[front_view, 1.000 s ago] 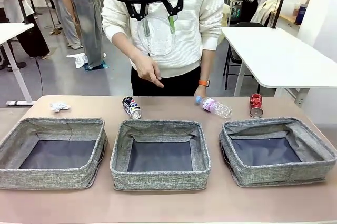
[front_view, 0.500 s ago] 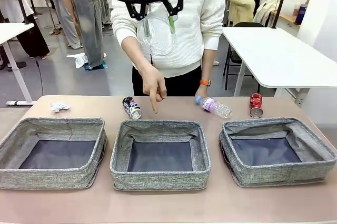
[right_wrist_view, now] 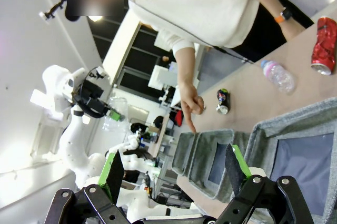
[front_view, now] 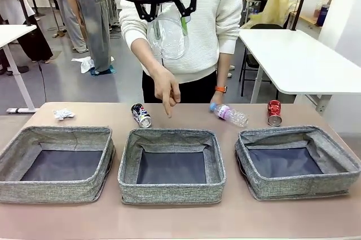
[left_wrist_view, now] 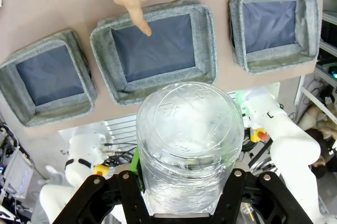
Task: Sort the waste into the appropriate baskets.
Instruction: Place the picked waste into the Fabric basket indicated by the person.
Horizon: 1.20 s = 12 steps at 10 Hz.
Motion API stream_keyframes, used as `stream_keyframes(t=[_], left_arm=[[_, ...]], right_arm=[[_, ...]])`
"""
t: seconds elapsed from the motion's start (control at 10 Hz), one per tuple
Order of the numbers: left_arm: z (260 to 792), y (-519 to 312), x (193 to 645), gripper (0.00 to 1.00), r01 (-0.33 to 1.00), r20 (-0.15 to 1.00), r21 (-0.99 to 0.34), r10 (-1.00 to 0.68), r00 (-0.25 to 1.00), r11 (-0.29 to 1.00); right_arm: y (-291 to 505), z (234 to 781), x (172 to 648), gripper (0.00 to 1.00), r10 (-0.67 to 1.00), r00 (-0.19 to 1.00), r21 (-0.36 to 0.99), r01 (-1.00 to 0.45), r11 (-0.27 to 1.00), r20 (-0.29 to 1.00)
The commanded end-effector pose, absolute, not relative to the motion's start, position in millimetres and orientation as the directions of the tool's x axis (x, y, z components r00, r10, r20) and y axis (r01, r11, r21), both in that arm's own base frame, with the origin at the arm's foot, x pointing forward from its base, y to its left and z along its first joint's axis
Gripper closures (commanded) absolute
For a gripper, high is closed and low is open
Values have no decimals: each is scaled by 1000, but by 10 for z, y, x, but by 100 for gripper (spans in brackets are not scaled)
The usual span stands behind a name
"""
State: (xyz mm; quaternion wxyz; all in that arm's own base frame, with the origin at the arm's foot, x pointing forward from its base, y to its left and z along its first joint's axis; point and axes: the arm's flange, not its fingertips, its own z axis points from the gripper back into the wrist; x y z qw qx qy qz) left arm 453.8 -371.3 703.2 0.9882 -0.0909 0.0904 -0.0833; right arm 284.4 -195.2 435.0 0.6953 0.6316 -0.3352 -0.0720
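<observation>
Cup, clear ribbed plastic, sits clamped in the left gripper; below it lies the woven grey middle basket, a person's hand pointing down. Right gripper gapes wide.

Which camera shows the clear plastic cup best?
The left wrist view: the clear plastic cup sits large and close, clamped in the left gripper. The front view shows it smaller, high up; the right wrist view, tiny and distant.
</observation>
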Motion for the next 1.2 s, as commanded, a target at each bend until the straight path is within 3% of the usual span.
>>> stream_keyframes(t=[0.0, 0.2, 0.3, 0.5, 1.1], left_arm=[[6621, -3705, 4238, 38, 163, -191, -127, -186, 964, 978], [5873, -3617, 3605, 38, 81, -132, -44, -86, 988, 996], [5419, -3590, 3429, 38, -78, -27, 43, 79, 997, 996], [4911, -3570, 3361, 38, -117, 61, 11, 116, 991, 993], [4800, -3475, 3438, 38, -142, 108, -100, 153, 982, 985]], right_arm=[[-1944, 4366, 2876, 0, -530, 748, 916, -354, 191, 399], [-1944, 4366, 2876, 0, -530, 748, 916, -354, 191, 399], [-1944, 4366, 2876, 0, -530, 748, 916, -354, 191, 399], [-1944, 4366, 2876, 0, -530, 748, 916, -354, 191, 399], [-1944, 4366, 2876, 0, -530, 748, 916, -354, 191, 399]])
